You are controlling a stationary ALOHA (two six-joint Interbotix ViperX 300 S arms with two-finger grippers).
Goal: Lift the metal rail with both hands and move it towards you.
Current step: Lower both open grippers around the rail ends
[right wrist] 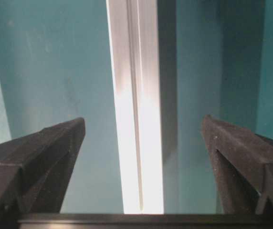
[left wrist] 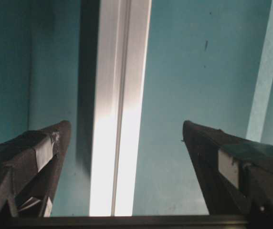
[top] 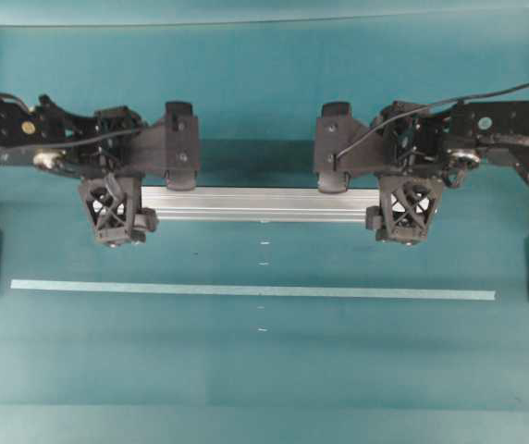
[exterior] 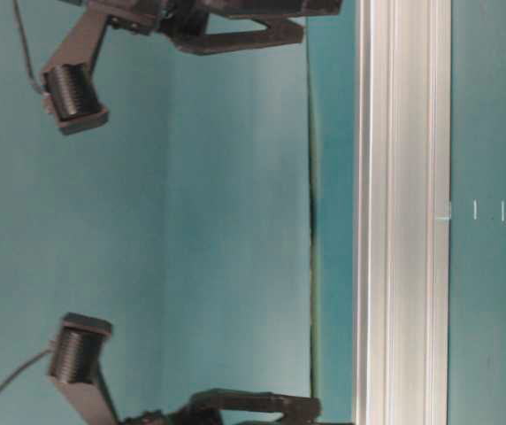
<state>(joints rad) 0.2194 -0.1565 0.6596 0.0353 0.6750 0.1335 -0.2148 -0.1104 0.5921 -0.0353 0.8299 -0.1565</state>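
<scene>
teal table (top: 264, 370), pale tape strip (top: 246, 290)

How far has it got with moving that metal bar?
Done: both arms are over the metal rail, one near each end. In hand: left gripper and right gripper straddle it, jaws open, not gripping. Left: closing, lifting, and carrying it toward the pale tape strip.

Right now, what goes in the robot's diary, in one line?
left claw: open, straddling metal rail | right claw: open, straddling rail | rail: on table, not gripped
</scene>
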